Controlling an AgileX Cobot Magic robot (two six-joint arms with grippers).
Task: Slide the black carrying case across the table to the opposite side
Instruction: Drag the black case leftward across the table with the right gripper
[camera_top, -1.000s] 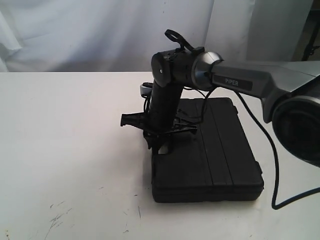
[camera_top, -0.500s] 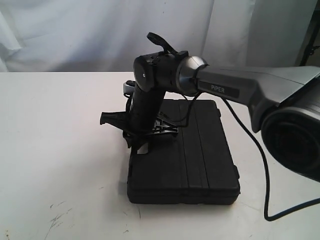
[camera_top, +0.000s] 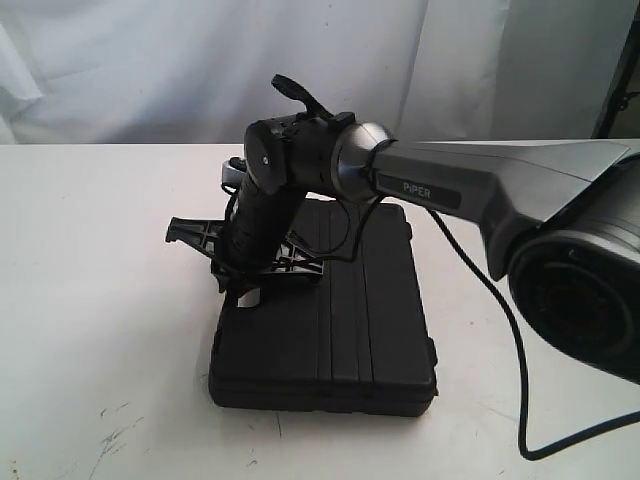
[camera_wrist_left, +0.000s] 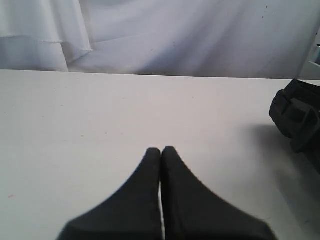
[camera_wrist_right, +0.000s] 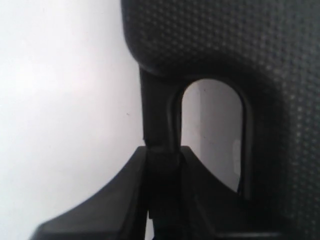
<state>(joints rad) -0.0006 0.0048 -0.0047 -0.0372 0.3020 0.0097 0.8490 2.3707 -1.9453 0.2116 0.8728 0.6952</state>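
The black carrying case (camera_top: 340, 330) lies flat on the white table (camera_top: 100, 300), near the middle of the exterior view. My right gripper (camera_top: 245, 292) reaches down at the case's left edge. In the right wrist view that gripper (camera_wrist_right: 162, 152) is shut on the case's handle bar (camera_wrist_right: 157, 120), with the textured case body (camera_wrist_right: 225, 45) beyond it. My left gripper (camera_wrist_left: 161, 150) hovers over bare table (camera_wrist_left: 75, 125), shut with nothing in it. It does not show in the exterior view.
Dark scuff marks (camera_top: 115, 435) mark the table's front left. A black cable (camera_top: 500, 320) hangs from the right arm to the table on the right. A white curtain (camera_top: 150, 60) closes the back. Part of the right arm's wrist (camera_wrist_left: 297, 117) shows in the left wrist view.
The right gripper has pulled the case steadily leftward across the table, the arm stretching out with it. The case keeps its flat orientation.
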